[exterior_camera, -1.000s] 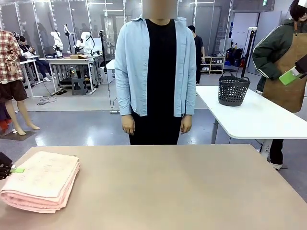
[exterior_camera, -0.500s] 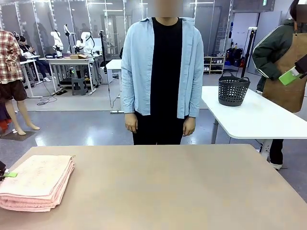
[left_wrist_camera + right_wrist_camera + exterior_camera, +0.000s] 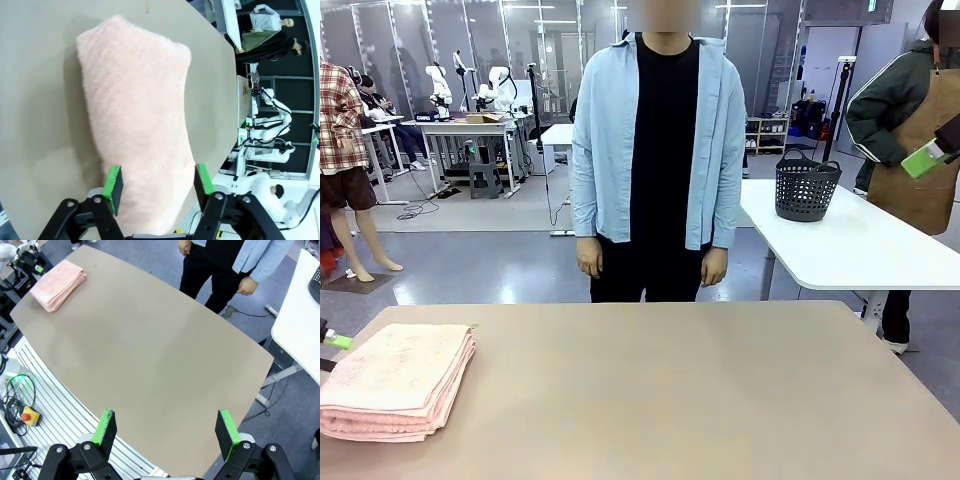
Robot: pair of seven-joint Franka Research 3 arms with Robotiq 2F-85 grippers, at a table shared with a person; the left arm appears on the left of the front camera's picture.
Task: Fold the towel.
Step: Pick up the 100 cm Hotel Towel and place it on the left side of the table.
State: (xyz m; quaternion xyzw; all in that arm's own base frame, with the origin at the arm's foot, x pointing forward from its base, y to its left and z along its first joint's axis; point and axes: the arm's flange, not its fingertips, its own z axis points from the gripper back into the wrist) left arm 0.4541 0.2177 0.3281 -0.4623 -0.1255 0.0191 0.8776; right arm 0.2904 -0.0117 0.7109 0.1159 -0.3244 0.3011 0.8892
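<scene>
A: Towel (image 3: 395,380) noted as a folded stack, flat on the bench (image 3: 700,390) at its left near corner. Folding is judged done, or nearly so.

B: Long axis?

A: In the left wrist view the towel (image 3: 137,125) is seen running straight away from the left end effector (image 3: 157,185), along the line of the fingers. The green pads (image 3: 112,182) are held apart, either side of the near end; whether they brush the pile cannot be told, but no grip is seen.

B: Right side?

A: The right end effector (image 3: 167,432) is held apart too, high over the bench, well apart from the towel (image 3: 58,284). The left arm is clearly nearer.

B: Labels, print?

A: None legible. A person's hands (image 3: 588,260) hang idle at the far edge.
</scene>
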